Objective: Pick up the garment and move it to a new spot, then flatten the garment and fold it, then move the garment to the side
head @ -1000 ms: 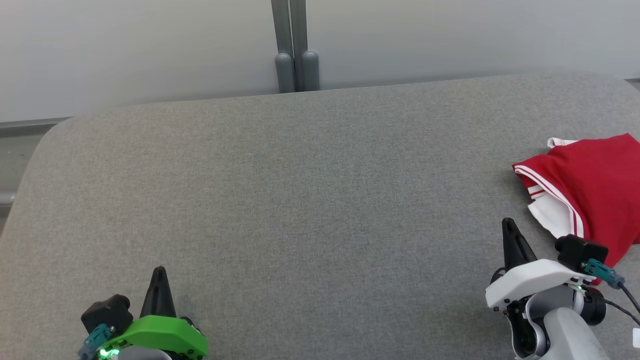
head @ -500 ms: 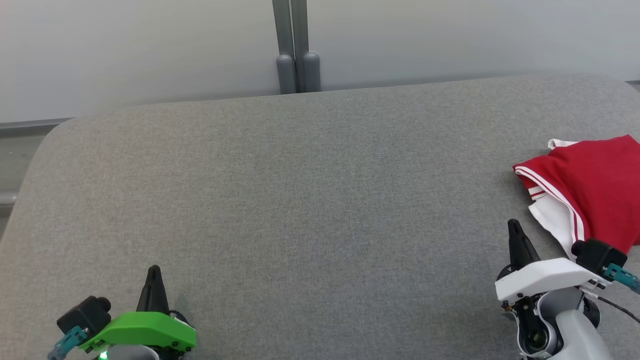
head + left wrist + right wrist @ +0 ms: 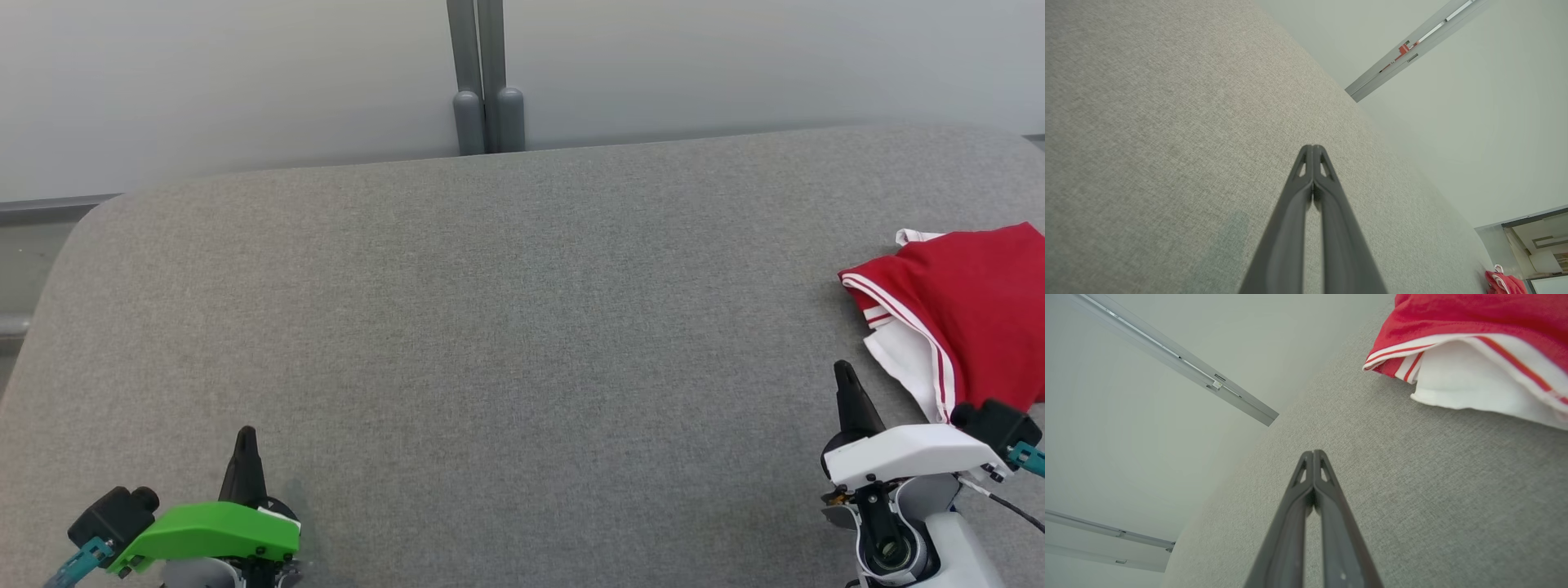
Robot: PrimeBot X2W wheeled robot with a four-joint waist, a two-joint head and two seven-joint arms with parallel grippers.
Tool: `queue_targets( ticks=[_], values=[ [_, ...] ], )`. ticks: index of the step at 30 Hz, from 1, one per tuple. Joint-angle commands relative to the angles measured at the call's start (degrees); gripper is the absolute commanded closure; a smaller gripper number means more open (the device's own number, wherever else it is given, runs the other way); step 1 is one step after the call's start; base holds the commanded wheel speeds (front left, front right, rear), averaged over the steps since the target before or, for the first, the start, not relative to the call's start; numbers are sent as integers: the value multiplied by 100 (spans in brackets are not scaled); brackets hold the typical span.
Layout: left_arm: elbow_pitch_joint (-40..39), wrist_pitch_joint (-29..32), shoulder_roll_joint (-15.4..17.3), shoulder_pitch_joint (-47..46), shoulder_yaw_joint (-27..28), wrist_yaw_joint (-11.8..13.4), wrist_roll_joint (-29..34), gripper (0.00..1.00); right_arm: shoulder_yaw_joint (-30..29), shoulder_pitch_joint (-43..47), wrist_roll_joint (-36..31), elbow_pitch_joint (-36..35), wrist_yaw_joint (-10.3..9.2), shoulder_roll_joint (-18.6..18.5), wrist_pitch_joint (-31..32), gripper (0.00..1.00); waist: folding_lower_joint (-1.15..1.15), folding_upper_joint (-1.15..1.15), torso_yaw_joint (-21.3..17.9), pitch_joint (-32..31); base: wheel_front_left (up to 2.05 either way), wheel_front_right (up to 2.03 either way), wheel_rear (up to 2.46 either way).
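At the far right edge of the grey fabric surface (image 3: 506,327) lies the red garment (image 3: 971,310), bunched, with a white band carrying thin red stripes along its near hem and a white layer poking out beneath. The head view cuts it off at the right border, so its full outline cannot be told.

The right gripper (image 3: 845,380), under a white housing, sits at the lower right, just beside the garment's white corner and apart from it. The right wrist view looks along its 2 dark fingers, which are pressed together tip to tip with nothing between them. That view brings the hem close: the striped band folds over the plain white cloth, which rests flat on the grey fabric, above and to the right of the fingertips.

The left gripper (image 3: 245,445), under a green housing, is at the lower left, well apart from the garment. Its wrist view also has the 2 fingers closed on each other over bare grey fabric, and catches the garment as a small red shape at the lower right corner, far along the surface.

Behind the surface stands a pale wall with a grey post (image 3: 486,82).
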Motion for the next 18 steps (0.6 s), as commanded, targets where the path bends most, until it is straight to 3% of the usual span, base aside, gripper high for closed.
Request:
queue_targets(
  ticks=[1, 18],
  values=[
    [-92, 37, 34, -159, 44, -48, -184, 100, -19, -13, 192, -120, -2, -34, 53, 100, 0, 0, 2, -2, 0, 0, 0],
    [-211, 326, 42, -205, 194, -212, -1315, 100, -75, 92, 1357, -329, -1, -40, 341, 100, 0, 0, 19, -27, 0, 0, 0]
  ],
)
